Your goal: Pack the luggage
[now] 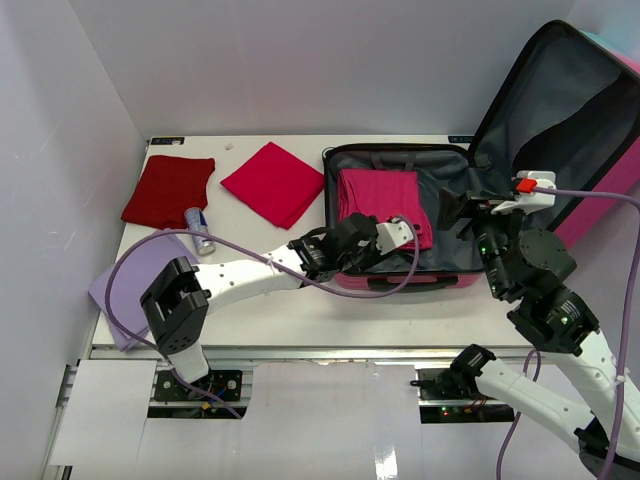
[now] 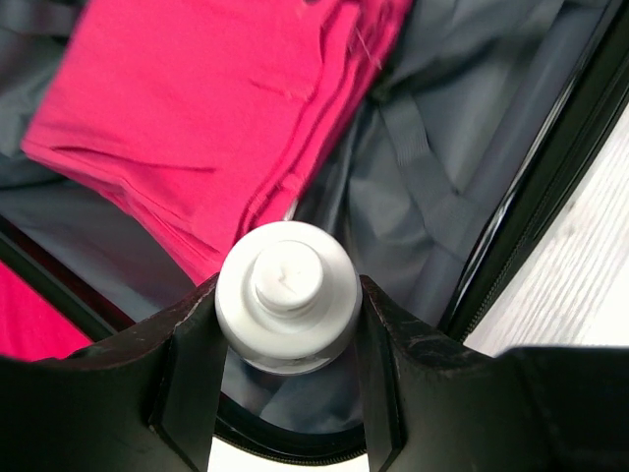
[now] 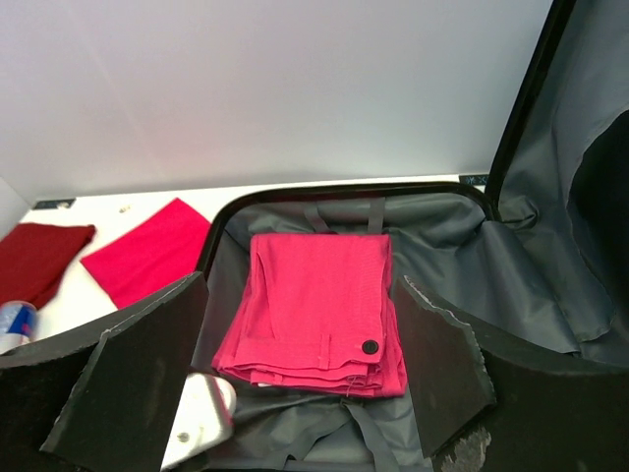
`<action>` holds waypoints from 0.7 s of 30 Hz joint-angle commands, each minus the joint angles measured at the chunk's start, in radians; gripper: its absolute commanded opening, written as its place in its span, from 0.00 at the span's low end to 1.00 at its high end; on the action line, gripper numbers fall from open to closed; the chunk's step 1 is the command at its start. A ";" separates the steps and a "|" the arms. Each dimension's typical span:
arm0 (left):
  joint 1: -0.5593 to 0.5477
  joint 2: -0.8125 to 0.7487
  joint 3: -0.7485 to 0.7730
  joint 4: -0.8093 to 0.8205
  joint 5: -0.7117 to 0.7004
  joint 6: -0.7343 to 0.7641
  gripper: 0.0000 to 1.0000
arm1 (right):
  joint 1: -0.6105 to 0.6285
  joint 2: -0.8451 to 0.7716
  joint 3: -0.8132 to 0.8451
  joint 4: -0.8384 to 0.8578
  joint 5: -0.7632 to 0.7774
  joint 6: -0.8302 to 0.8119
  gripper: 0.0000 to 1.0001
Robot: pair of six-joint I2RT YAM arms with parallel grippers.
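Trousers [image 1: 380, 205] inside luggage [image 1: 400, 150]

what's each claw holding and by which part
The left claw grips a small white bottle by the sides of its round body. The right claw is open and empty.

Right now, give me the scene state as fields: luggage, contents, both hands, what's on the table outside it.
luggage: open, lid raised on the right
inside: folded pink trousers
left hand: closed on white bottle, above the lining by the near rim
right hand: open, empty, above the luggage
on table: dark red cloth, red cloth, drink can, lavender cloth
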 commanded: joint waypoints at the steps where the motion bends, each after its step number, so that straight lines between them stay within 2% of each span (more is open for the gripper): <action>1: -0.018 0.008 0.052 -0.020 -0.057 0.046 0.04 | 0.007 -0.024 0.009 0.047 -0.016 0.010 0.83; 5: -0.022 0.054 0.075 -0.042 -0.038 0.048 0.06 | 0.007 -0.037 0.009 0.047 -0.026 0.013 0.83; 7: -0.029 0.072 0.084 -0.060 -0.001 0.045 0.12 | 0.008 -0.056 0.006 0.047 -0.012 0.018 0.83; 10: -0.048 0.074 0.085 -0.090 0.028 0.038 0.34 | 0.010 -0.063 0.003 0.047 0.009 0.021 0.82; 12: -0.056 0.072 0.080 -0.109 0.057 0.028 0.54 | 0.010 -0.062 0.005 0.046 0.002 0.018 0.82; 21: -0.060 0.076 0.082 -0.130 0.101 0.014 0.73 | 0.014 -0.062 0.012 0.035 0.005 0.021 0.82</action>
